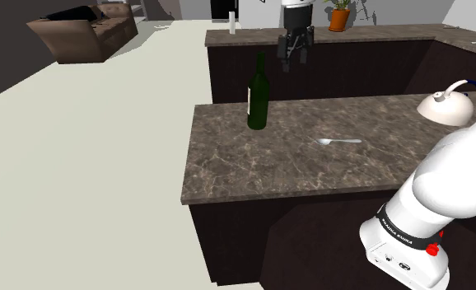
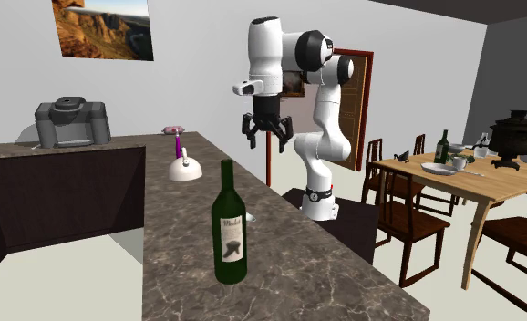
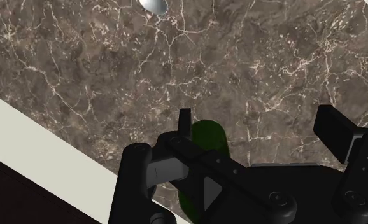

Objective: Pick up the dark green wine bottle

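Broadly, a dark marbled counter (image 1: 253,165) carries everything. On the counter, near its floor-side edge, a dark green bottle (image 1: 259,95) with a pale label stands upright. High above the counter hangs the black gripper (image 1: 296,59), fingers spread wide and holding nothing. The bottle is probably glass: heavy, rigid, slick, breakable and tall enough to tip. A firm sideways clasp around its body below the shoulder looks safest.
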